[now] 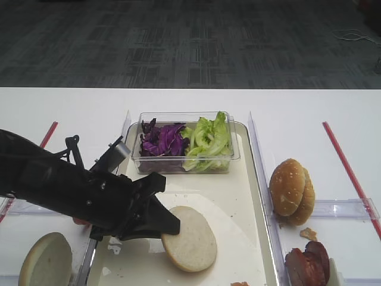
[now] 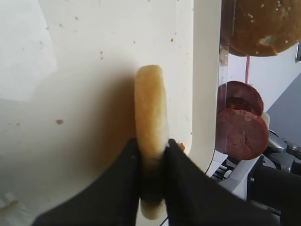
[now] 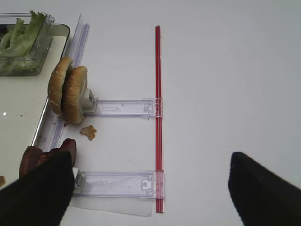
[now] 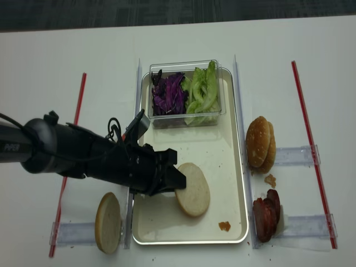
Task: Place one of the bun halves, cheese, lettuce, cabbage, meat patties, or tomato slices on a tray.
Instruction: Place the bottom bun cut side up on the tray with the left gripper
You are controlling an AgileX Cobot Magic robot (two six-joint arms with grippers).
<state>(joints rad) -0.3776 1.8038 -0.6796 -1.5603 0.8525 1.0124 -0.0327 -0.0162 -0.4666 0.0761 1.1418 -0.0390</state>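
Left gripper (image 2: 151, 155) pinches the bun half (image 2: 150, 141) by its edge, low over the tray (image 1: 238, 196), midway between its left and right rims. Lower it flat before you release.

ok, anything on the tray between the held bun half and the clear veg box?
Nothing: bare tray floor with a few crumbs lies between the bun half, pinched by the left gripper, and the clear box. Clearest in the realsense high view.
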